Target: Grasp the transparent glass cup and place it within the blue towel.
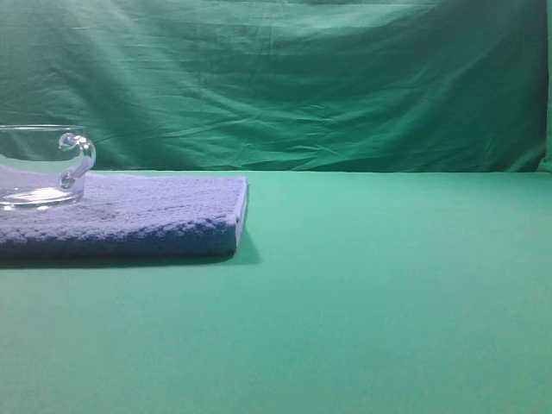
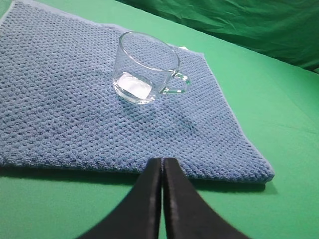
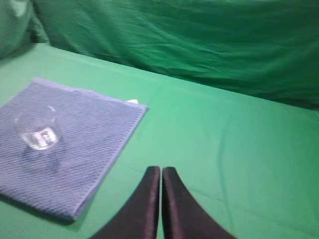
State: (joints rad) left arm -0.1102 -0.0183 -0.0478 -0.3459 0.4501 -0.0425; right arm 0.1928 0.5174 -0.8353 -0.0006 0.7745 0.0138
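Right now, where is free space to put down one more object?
The green table lies bare right of the folded blue terry towel, up to the green backdrop. On the towel, the clear handled glass cup takes one spot; the rest is free.

No readable text, label or number shows anywhere

The transparent glass cup (image 2: 147,67) is clear and colourless, with white glints in its base. The blue towel (image 2: 65,109) is blue-purple with a nubby woven grid. The table (image 1: 388,285) is plain green; the backdrop cloth (image 1: 302,78) is darker green. My left hand (image 2: 162,164) and right hand (image 3: 160,172) are black.
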